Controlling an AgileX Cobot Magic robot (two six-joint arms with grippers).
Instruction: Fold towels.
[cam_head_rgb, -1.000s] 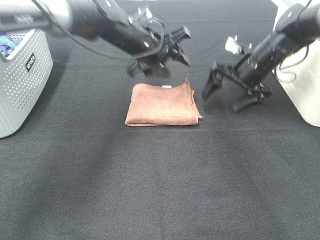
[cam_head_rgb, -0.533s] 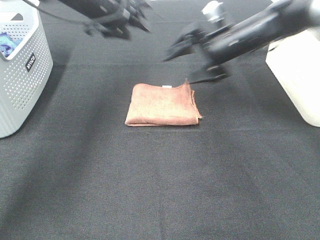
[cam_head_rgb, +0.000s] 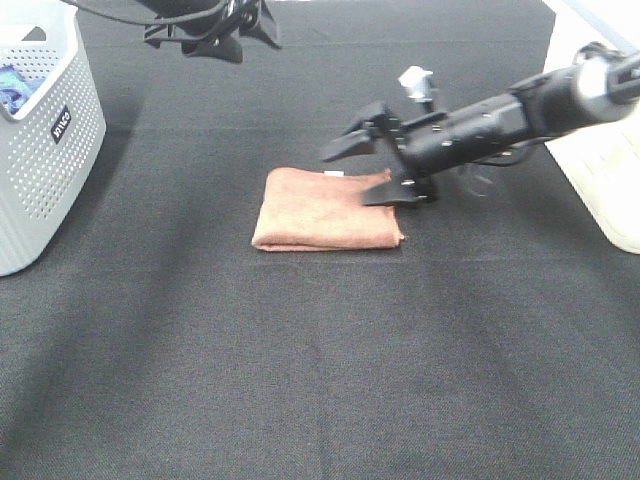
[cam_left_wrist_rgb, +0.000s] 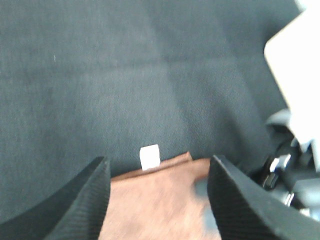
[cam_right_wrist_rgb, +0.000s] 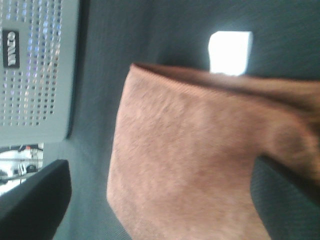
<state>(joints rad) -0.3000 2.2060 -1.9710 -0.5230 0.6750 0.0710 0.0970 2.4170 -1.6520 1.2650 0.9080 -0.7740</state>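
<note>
Black fabric covers the table (cam_head_rgb: 300, 360) across the whole exterior high view. A reddish-brown folded microfibre towel (cam_head_rgb: 322, 210) lies flat at the centre of the frame, with its small white tag (cam_head_rgb: 335, 174) at the upper edge. A white perforated plastic basket (cam_head_rgb: 50, 160) stands at the left edge with a blue item (cam_head_rgb: 10, 85) inside, and a white box (cam_head_rgb: 600, 180) stands at the right edge. The left gripper (cam_head_rgb: 250, 22) hangs at the upper left of the frame, well apart from the towel. The right gripper (cam_head_rgb: 366, 172) reaches in from the right with its jaws spread wide. One finger is raised above the towel's upper right corner, and the other rests at the towel's right edge.

From the left wrist camera, the left gripper (cam_left_wrist_rgb: 159, 167) has its two black ribbed fingers (cam_left_wrist_rgb: 85, 200) far apart with nothing between them. The towel and its tag show on the table beyond the gap, and the white box and part of the other arm are off to one side.

From the right wrist camera, the right gripper (cam_right_wrist_rgb: 160, 192) is wide open and straddles the towel, gripping nothing. One finger presses on a bunched fold of the cloth. The tag and the basket lie beyond.
</note>
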